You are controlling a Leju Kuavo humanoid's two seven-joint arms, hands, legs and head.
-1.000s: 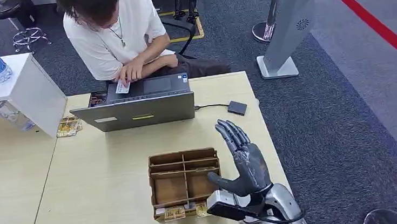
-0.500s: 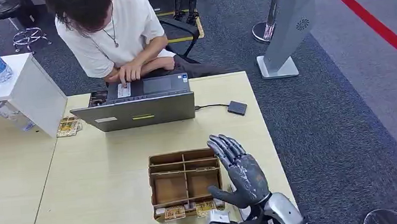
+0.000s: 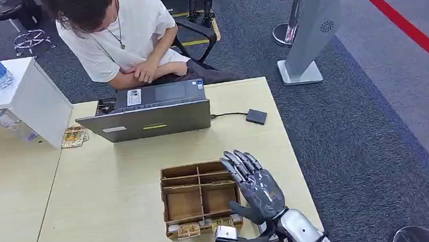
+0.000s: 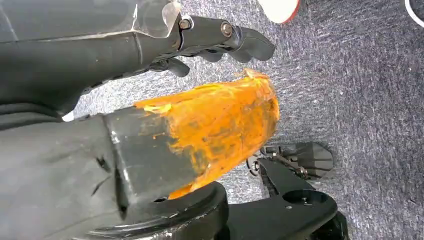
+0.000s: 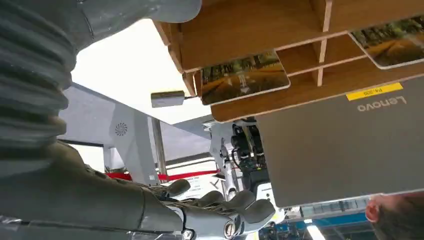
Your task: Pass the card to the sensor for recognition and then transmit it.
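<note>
A light wooden table (image 3: pixel 117 176) carries a brown wooden divided box (image 3: pixel 198 197) near its front edge. Behind the box stands an open grey laptop (image 3: pixel 152 116), and a cable joins it to a small dark sensor (image 3: pixel 256 116) lying to its right. Some cards (image 3: pixel 74 136) lie left of the laptop.

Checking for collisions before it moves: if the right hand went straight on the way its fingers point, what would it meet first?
Probably nothing close by: the right hand hovers at the wooden organizer box's right edge, fingers angled upward. It might pass above the box.
</note>
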